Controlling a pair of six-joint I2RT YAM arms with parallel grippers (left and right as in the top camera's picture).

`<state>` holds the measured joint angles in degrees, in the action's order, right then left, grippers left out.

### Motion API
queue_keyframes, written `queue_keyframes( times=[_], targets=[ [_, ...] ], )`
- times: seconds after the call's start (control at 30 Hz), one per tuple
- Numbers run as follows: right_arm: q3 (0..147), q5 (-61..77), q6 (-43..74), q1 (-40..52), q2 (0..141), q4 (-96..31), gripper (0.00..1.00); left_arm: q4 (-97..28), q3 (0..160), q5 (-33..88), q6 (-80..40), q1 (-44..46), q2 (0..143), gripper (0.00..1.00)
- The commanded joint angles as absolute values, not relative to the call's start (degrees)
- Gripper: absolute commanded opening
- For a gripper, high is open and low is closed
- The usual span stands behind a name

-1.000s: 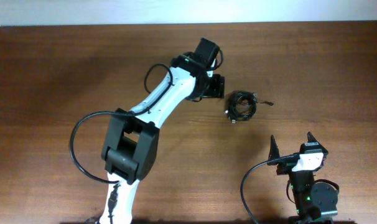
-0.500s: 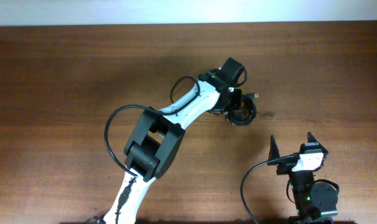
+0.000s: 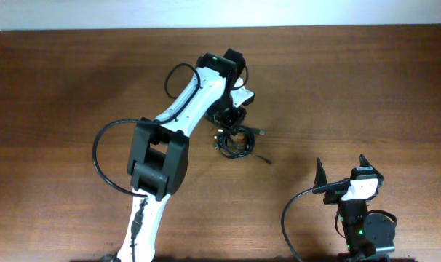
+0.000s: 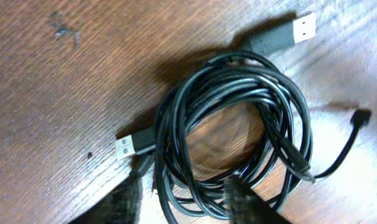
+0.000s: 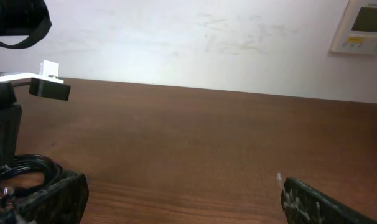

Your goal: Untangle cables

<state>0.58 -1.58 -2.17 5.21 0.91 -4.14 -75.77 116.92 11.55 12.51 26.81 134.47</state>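
Observation:
The cables (image 3: 239, 140) lie as one bundle of thin black loops on the wooden table, just in front of my left gripper (image 3: 228, 118). In the left wrist view the cables (image 4: 173, 130) fill the frame, with a USB plug (image 4: 303, 28) at the top right and another USB plug (image 4: 126, 147) at the left. My left gripper (image 4: 185, 183) is open, its fingers standing either side of the near strands without pinching them. My right gripper (image 3: 341, 164) stands wide open and empty at the front right. From it the cables (image 5: 27, 168) show at the far left.
The left arm's own thick black cable (image 3: 97, 160) loops out to the left of its base. A loose cable tail with a small plug (image 4: 361, 116) trails right of the bundle. A wall panel (image 5: 366, 25) hangs behind the table's far edge.
My left arm reached right to the bundle, shut on it and dragged it left and toward the front. Its jaws now stand apart again. The right arm has not moved.

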Motion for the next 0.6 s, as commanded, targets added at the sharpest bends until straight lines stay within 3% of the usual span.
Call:
queue_keyframes(
  times=[0.0,0.03,0.13,0.2,0.3,0.37,0.57],
  targets=[
    [0.3,-1.5,-2.6,4.8,0.5,-4.6,0.98,-75.9,117.9,11.6,13.6,26.8,133.9,0.48],
    [0.3,-1.5,-2.6,4.8,0.5,-4.6,0.98,-76.2,117.9,11.6,10.9,26.8,133.9,0.38],
    [0.3,-1.5,-2.6,4.8,0.5,-4.6,0.99,-78.3,116.5,11.4,3.7,26.9,134.1,0.27],
    [0.3,-1.5,-2.6,4.8,0.5,-4.6,0.99,-77.6,114.5,8.3,1.4,26.9,134.1,0.0],
    [0.3,-1.5,-2.6,4.8,0.5,-4.6,0.99,-73.7,112.0,5.7,-0.3,26.9,134.1,0.0],
    [0.3,-1.5,-2.6,4.8,0.5,-4.6,0.98,-71.6,111.9,5.7,-0.5,26.9,134.1,0.07],
    [0.3,-1.5,-2.6,4.8,0.5,-4.6,0.99,-68.7,111.9,5.7,-0.5,26.9,134.1,0.13]
  ],
)
